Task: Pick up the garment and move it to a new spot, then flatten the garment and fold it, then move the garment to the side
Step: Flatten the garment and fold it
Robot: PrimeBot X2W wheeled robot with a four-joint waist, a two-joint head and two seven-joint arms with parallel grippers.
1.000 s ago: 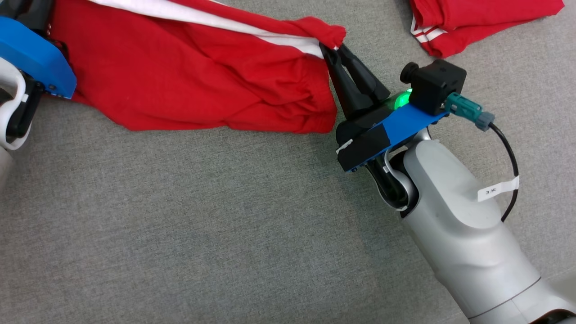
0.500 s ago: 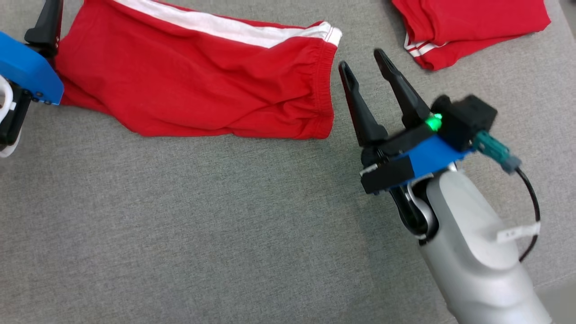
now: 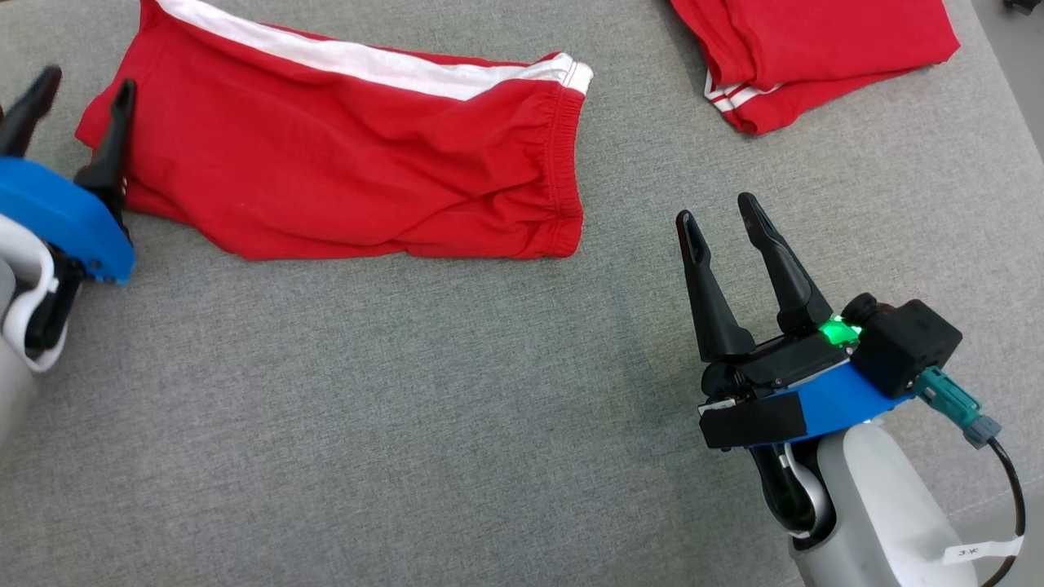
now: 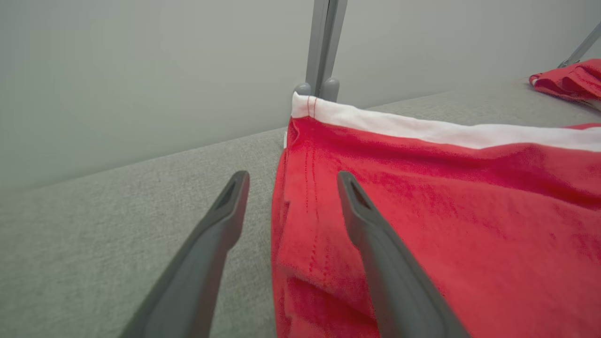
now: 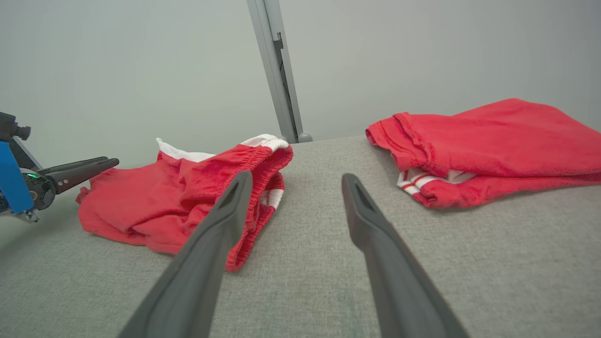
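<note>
Head view: red shorts [image 3: 351, 163] lie spread on grey table [image 3: 408, 424], at 11 o'clock. Left gripper [image 3: 86, 81] wide open at 9 o'clock, one finger [image 4: 375, 263] over shorts' edge, holding nothing. Right gripper [image 3: 716, 208] wide open at 4 o'clock, apart from cloth, empty. Shorts bumpy at their 3 o'clock end.

Could go wrong:
- left finger catches edge, drags cloth, makes more bumps
- fold over bumps comes out crooked
- second red pile [image 3: 816, 49] at 1 o'clock looks same; right gripper may grab wrong one
</note>
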